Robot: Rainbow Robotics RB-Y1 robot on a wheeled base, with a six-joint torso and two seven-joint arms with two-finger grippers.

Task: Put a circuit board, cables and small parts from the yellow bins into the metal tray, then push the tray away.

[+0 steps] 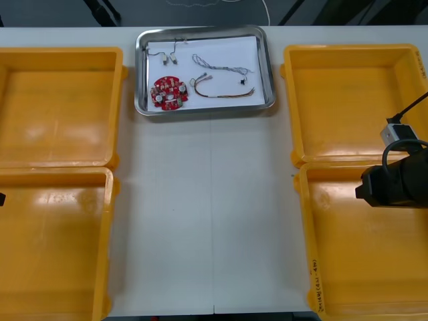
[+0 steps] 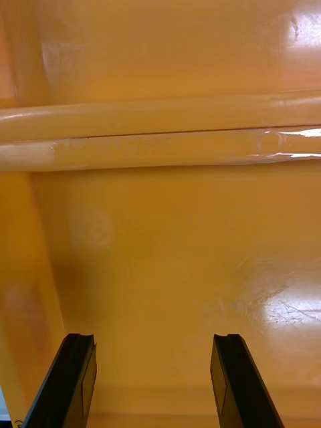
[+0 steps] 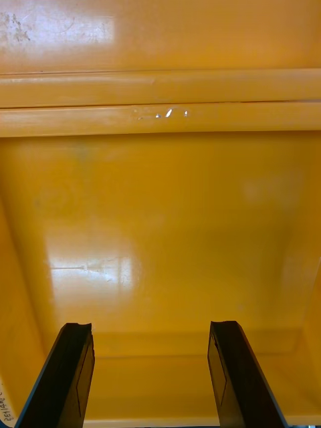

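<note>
The metal tray [image 1: 263, 67], white inside, lies at the table's far middle. In it are a round red circuit board [image 1: 169, 91], a twisted blue and white cable [image 1: 221, 67], a red and yellow cable [image 1: 224, 94] and small metal parts [image 1: 168, 59]. My right arm [image 1: 394, 184] hangs over the near right yellow bin [image 1: 354, 267]. In the right wrist view my right gripper [image 2: 154, 344] is open above that bin's bare floor [image 2: 167, 234]. My left gripper [image 3: 150, 331] is open too, over the bare floor [image 3: 167, 221] of the near left bin [image 1: 53, 247].
Far yellow bins stand at the left [image 1: 60, 107] and right [image 1: 354, 100]; nothing lies in any of the bins. Bare table [image 1: 207, 221] runs between the bin pairs, from the tray to the front edge. Paired bin rims [image 2: 160, 134] cross ahead of the right fingers.
</note>
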